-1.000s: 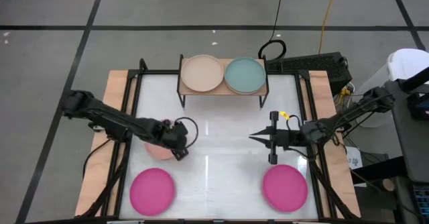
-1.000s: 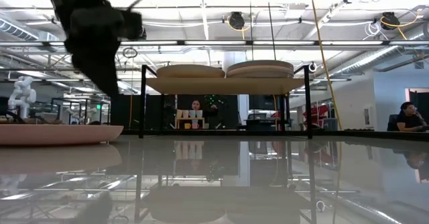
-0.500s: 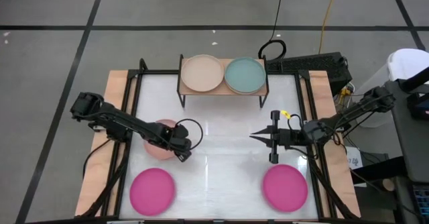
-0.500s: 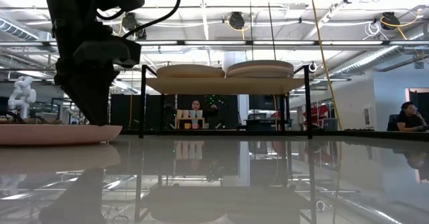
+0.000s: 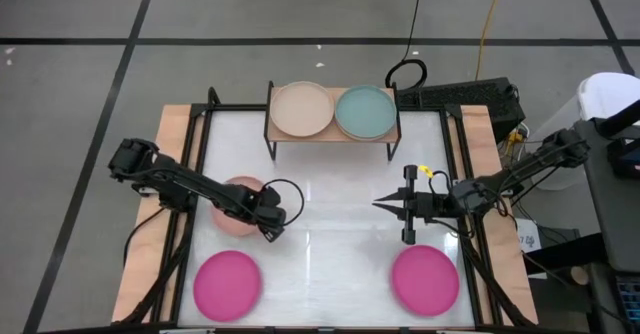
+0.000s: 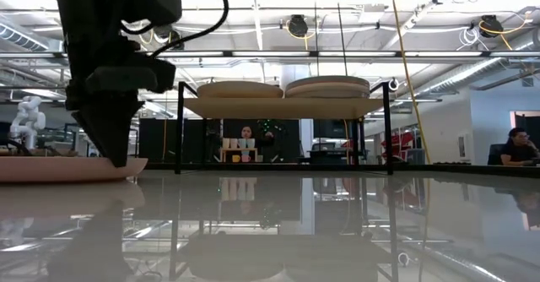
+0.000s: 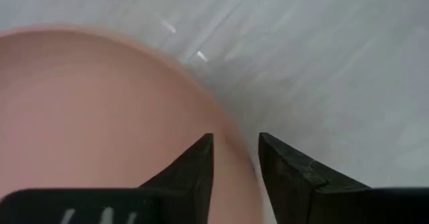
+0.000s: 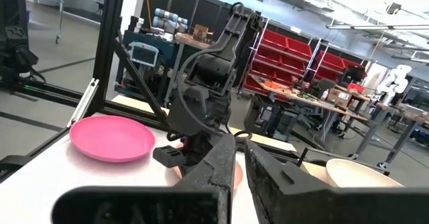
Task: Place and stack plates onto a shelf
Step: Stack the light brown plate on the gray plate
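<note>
Fingers of your left gripper [image 7: 236, 158] stand narrowly apart astride the rim of the pale pink plate [image 5: 236, 206], one inside the lip and one outside on the white surface; whether they are pressing on it yet you cannot tell, and the plate appears to lie flat on the desk near its left edge. Your right gripper [image 5: 384, 205] waits over the right half of the desk with its fingers drawn together and nothing in them. Nearest you, two magenta plates sit by the front edge, one [image 5: 227, 282] toward the left corner and one [image 5: 425, 279] toward the right. At the far edge stands the shelf [image 5: 333, 135], already carrying a beige plate [image 5: 301, 108] and a teal plate [image 5: 365, 111] side by side and touching. Judging from this, the bite on the rim looks shallow: if you close too lightly or lift too fast, the plate could pivot and slip out, or scrape along the desk. With both shelf places taken, you will have to stack, and an off-centre set-down could nudge the neighbouring plate or leave the pink one tilted.
</note>
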You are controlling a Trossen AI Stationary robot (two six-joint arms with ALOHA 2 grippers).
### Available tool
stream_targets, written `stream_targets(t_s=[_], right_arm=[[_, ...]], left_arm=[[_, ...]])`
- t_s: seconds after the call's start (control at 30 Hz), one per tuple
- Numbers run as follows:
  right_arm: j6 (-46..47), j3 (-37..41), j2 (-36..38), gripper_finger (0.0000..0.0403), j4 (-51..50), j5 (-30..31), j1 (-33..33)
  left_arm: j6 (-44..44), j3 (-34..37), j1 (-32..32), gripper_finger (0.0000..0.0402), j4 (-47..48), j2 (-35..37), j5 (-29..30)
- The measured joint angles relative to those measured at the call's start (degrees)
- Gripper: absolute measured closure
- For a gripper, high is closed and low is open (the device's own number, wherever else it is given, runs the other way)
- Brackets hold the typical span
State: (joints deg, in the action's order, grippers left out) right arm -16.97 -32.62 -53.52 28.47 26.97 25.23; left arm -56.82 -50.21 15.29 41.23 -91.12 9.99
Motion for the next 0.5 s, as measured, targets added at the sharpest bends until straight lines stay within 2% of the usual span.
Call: stream_targets(t_s=[0.2,0.33,0.5], right_arm=[[0.0,0.0,0.0,0.0383,0.0,0.0,0.0],[0.0,0.0,0.0,0.0383,0.0,0.0,0.0],[0.0,0.0,0.0,0.0383,0.0,0.0,0.0]], left_arm=[[1.6,0.0,-0.3,0.034,0.5,-0.3,-1.4],[2.7,0.0,-0.2,0.0387,0.9,-0.3,-0.2],[2.3,-0.3,-0.3,0.0392,2.2,0.8,1.3]])
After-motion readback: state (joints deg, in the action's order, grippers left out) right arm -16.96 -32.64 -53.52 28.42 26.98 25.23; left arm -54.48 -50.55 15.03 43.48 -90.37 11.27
